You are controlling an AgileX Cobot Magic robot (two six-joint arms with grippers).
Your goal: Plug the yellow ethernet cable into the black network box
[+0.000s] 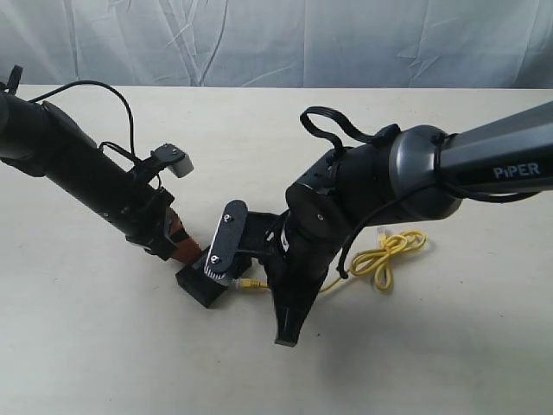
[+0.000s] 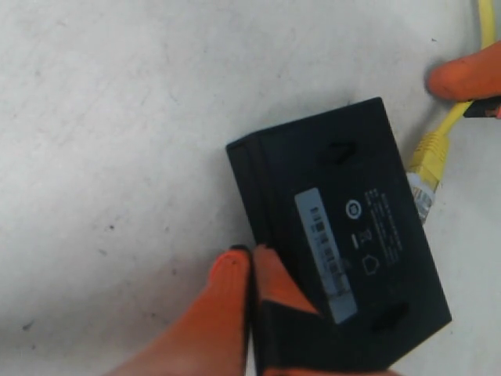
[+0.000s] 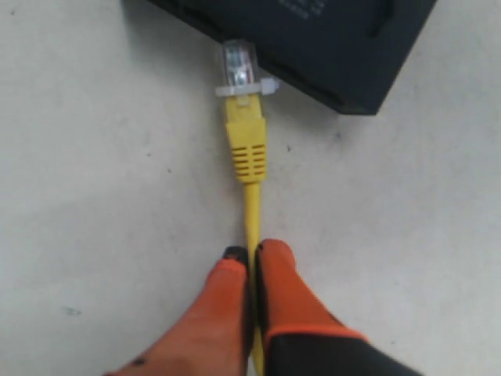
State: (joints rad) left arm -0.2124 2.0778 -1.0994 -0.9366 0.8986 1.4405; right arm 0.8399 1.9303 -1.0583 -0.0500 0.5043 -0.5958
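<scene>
The black network box (image 2: 344,235) lies flat on the table, label side up, also seen in the exterior view (image 1: 203,285). My left gripper (image 2: 250,254) is shut, and its orange fingers are at the box's far left side. My right gripper (image 3: 250,252) is shut on the yellow ethernet cable (image 3: 251,211) a short way behind its plug. The clear plug (image 3: 239,64) points at the box's side (image 3: 329,47) and its tip touches the edge. Most of the plug still shows outside the box. The rest of the cable lies looped (image 1: 393,253) behind the right arm.
Both arms meet low over the middle of the cream table (image 1: 104,346). The right arm's wrist camera (image 1: 225,240) hangs just above the box. A white cloth backdrop (image 1: 276,39) runs along the far edge. The right gripper's orange finger (image 2: 466,72) shows in the left wrist view.
</scene>
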